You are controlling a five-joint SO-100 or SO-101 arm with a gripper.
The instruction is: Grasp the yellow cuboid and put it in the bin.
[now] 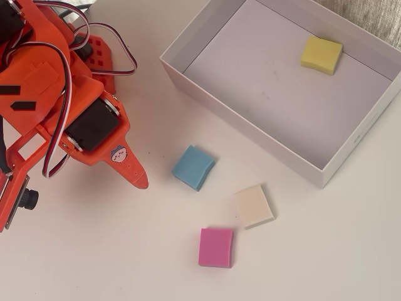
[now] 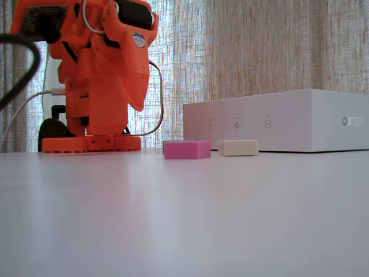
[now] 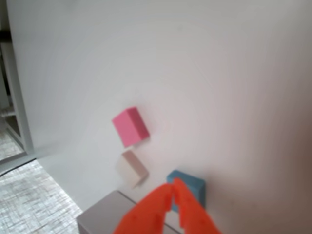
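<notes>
Yellow cuboid (image 1: 321, 54) lies in the bin (image 1: 244, 122); gripper (image 3: 174, 187) pressed together, empty, above the table near blue block (image 1: 193, 167).

The block (image 1: 321, 54) in the white box (image 1: 188, 70) is yellow; the box floor is pale lilac-grey. On the white desk (image 1: 326, 251) lie blue (image 1: 193, 167), cream (image 1: 254, 205) and pink (image 1: 216, 247) blocks. The claw (image 3: 174, 187) is orange.

A: Daylight glows through the curtain (image 2: 259, 52) in the fixed view, backlighting the arm (image 2: 104, 75) and leaving the near tabletop (image 2: 184, 219) soft and unfocused.

B: The overhead view is bright and even, with faint shadows. The wrist view is blurry and washed out.
</notes>
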